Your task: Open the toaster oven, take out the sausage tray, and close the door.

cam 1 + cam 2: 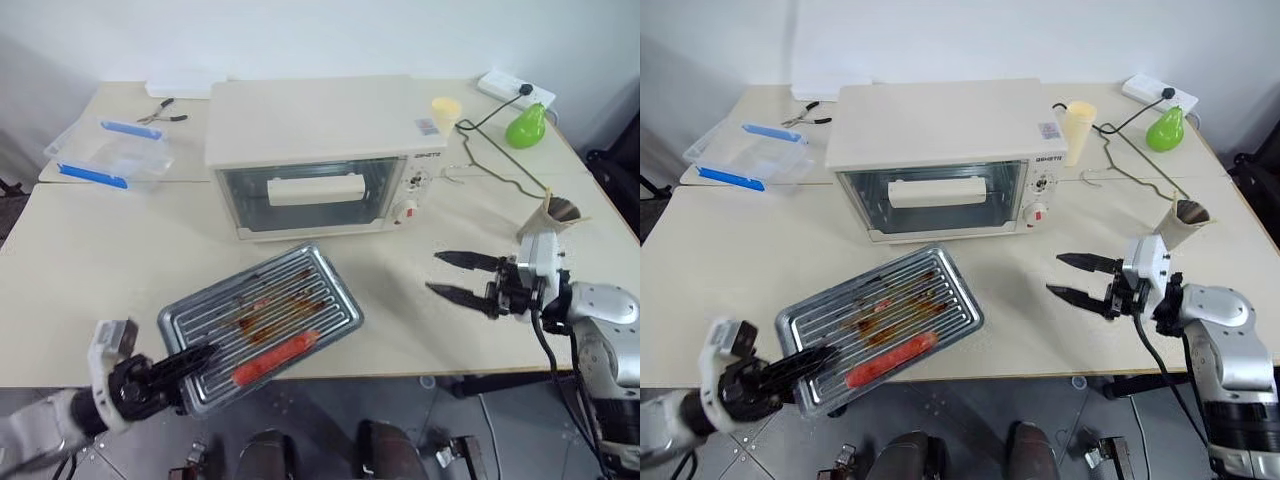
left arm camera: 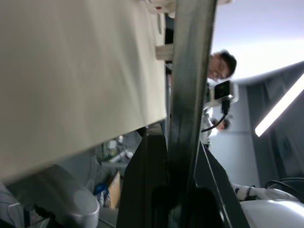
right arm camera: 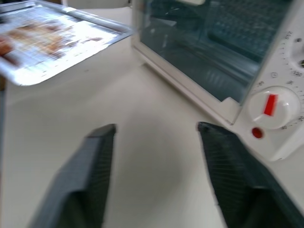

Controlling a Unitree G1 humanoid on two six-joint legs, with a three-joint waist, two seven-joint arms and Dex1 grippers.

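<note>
Gripping the near rim of the shiny silver rectangular ridged metal sausage tray [image 1: 262, 325], the left hand [image 1: 190, 365] is seen at the near edge of the cream tabletop [image 1: 90, 290], its two black fingers clamped tight on the metal. The tray is tilted and turned at an angle, with its near corner carried out past the tabletop edge and its far corner over the surface just in front of the oven. One red-brown sausage [image 1: 276, 359] lies along the tray's near side, and brown grease is smeared across the ridges.

To the right, the right hand [image 1: 462, 276] is held above bare tabletop with its two black fingers spread well apart and nothing between them. A wide stretch of open surface lies between it and the tray.

Farther back, the large cream-white boxy toaster oven [image 1: 315, 150] stands in the middle of the tabletop. Its clear glass door [image 1: 308, 197], with one long cream-white bar handle [image 1: 316, 188], is shut.

At the far left, one clear plastic box with blue clips [image 1: 108, 155] and one pair of pliers [image 1: 160, 111] are seen. At the far right stand one pale yellow cup [image 1: 446, 113], one green pear-shaped object [image 1: 526, 126], one white power strip [image 1: 515, 89] and one brown paper cup [image 1: 553, 217].
</note>
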